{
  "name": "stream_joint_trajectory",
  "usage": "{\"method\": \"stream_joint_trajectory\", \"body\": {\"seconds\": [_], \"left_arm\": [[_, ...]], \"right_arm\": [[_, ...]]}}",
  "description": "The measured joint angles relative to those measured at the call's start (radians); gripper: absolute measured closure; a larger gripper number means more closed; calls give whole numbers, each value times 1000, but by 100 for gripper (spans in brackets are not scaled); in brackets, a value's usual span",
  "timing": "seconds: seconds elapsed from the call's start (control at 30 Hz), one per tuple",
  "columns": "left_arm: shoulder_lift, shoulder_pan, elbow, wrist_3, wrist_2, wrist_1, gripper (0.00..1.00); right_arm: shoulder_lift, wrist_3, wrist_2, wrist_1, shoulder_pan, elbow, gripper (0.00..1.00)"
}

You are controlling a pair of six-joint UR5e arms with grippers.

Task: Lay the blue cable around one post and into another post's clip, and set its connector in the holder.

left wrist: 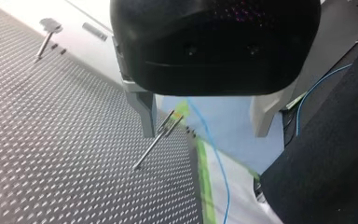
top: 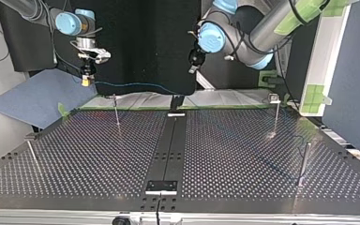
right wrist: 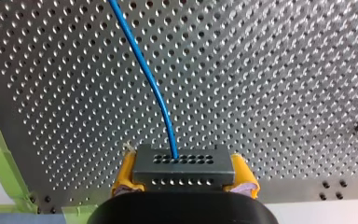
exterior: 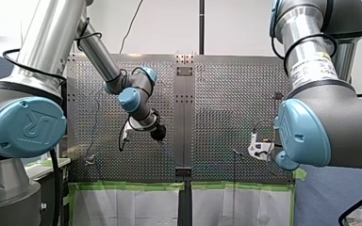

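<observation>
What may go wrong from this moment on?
The blue cable hangs in the air from the connector in my right pincer; it may snag the post nearby on the wrong side. Only the yellow pads clamp the connector's sides, so a pull may twist it. My left pincer is open and guides nothing.

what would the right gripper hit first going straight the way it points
Probably the bare perforated table, with the connector held in the right gripper touching first; depth is unclear.

4 posts (top: 116, 111), 1 cable (right wrist: 154, 88)
</observation>
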State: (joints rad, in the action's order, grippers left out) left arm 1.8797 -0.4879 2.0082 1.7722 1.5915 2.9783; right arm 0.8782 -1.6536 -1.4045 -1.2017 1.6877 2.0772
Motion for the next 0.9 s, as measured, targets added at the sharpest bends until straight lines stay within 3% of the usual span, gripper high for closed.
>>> {"method": "stream_joint_trajectory", "body": {"seconds": [0.27,0.53,0.9], "left_arm": [[74,-61,-34,-2,-2,-73,0],[149,-93,-106,-3,13,-148,0],[246,-112,-203,2,17,-246,0]], "right_arm": [[34,2,3,22,19,6,100],[104,-18,10,38,32,24,100],[118,-25,15,20,40,47,100]]}}
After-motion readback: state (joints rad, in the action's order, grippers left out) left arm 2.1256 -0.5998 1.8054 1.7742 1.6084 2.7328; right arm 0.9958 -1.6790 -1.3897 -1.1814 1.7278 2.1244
